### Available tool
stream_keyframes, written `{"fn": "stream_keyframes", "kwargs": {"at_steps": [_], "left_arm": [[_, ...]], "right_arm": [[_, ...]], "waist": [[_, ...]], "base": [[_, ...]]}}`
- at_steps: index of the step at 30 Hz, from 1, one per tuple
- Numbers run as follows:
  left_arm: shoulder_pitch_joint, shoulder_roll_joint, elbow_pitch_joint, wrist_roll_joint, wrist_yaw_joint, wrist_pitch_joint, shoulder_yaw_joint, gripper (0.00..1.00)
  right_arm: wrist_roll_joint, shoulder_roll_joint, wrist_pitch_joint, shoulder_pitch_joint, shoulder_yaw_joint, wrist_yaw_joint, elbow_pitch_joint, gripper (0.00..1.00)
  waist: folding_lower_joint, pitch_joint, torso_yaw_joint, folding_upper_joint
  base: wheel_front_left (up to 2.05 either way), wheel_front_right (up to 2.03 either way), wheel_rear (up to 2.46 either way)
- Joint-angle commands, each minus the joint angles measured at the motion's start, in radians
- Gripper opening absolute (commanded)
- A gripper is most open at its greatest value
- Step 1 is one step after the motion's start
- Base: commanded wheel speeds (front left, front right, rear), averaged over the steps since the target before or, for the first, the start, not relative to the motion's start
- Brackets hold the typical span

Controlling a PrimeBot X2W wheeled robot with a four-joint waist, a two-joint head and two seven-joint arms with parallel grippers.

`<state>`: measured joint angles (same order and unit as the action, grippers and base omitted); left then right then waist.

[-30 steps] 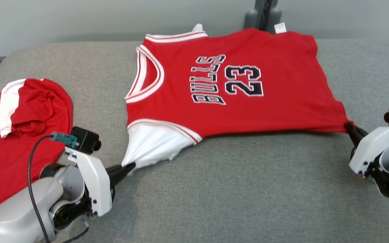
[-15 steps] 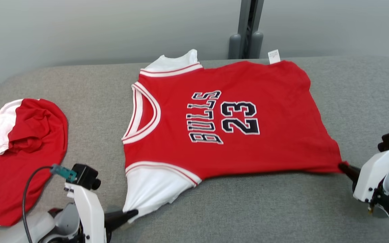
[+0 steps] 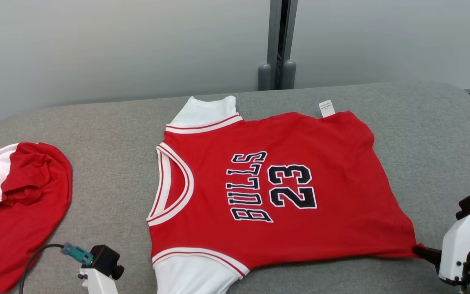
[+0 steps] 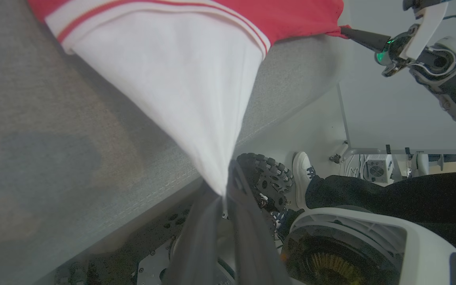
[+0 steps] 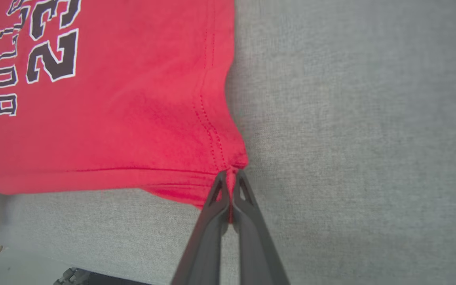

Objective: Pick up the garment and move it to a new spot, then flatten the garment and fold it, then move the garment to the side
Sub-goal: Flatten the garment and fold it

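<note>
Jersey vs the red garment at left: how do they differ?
The jersey lies spread flat; the left garment is crumpled. The left gripper pinches the jersey's white sleeve, right gripper its hem corner; left garment is untouched. Jersey shows BULLS 23; left garment shows no print. Both are red and white, on the grey table.

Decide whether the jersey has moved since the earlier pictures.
Yes. The jersey slid toward the robot: its far edge earlier overlapped the grey post, now bare table separates them.

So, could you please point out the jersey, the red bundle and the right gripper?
jersey [image 3: 292, 185]: head view, on the number.
red bundle [image 3: 23, 204]: head view, its middle.
right gripper [image 5: 231, 174]: right wrist view, between its fingertips.
</note>
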<state>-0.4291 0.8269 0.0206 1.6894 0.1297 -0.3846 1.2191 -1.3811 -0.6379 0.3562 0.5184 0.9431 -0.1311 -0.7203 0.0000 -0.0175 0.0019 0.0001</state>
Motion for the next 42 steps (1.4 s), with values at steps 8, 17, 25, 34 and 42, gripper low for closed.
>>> {"fn": "stream_keyframes", "kwargs": {"at_steps": [8,17,25,34,42], "left_arm": [[0.075,0.048,-0.086,0.037,0.001,-0.033,0.015,0.0],[0.129,0.07,-0.183,0.054,0.001,-0.04,0.01,0.0],[0.127,0.065,-0.252,0.106,0.001,-0.015,-0.058,0.0],[0.13,0.055,-0.302,0.217,0.001,0.006,-0.176,0.0],[0.149,0.016,-0.268,0.289,0.002,0.042,-0.27,0.0]], "right_arm": [[-0.055,-0.048,0.076,-0.074,0.005,0.001,0.031,0.0],[-0.084,-0.092,0.097,-0.127,-0.005,0.001,0.083,0.0],[-0.083,-0.086,0.043,-0.098,-0.045,0.001,0.131,0.0],[-0.069,-0.094,-0.013,-0.062,-0.082,0.001,0.158,0.0],[-0.03,-0.087,-0.088,-0.033,-0.104,0.001,0.153,0.0]], "waist": [[0.0,0.014,-0.011,-0.0001],[0.0,0.015,-0.016,-0.0001],[0.0,0.008,-0.013,-0.0001],[0.0,-0.004,-0.01,-0.0001],[0.0,-0.016,-0.015,-0.0001]], "base": [[0.0,0.0,0.0],[0.0,0.0,0.0],[0.0,0.0,0.0],[0.0,0.0,0.0],[0.0,0.0,0.0]]}}
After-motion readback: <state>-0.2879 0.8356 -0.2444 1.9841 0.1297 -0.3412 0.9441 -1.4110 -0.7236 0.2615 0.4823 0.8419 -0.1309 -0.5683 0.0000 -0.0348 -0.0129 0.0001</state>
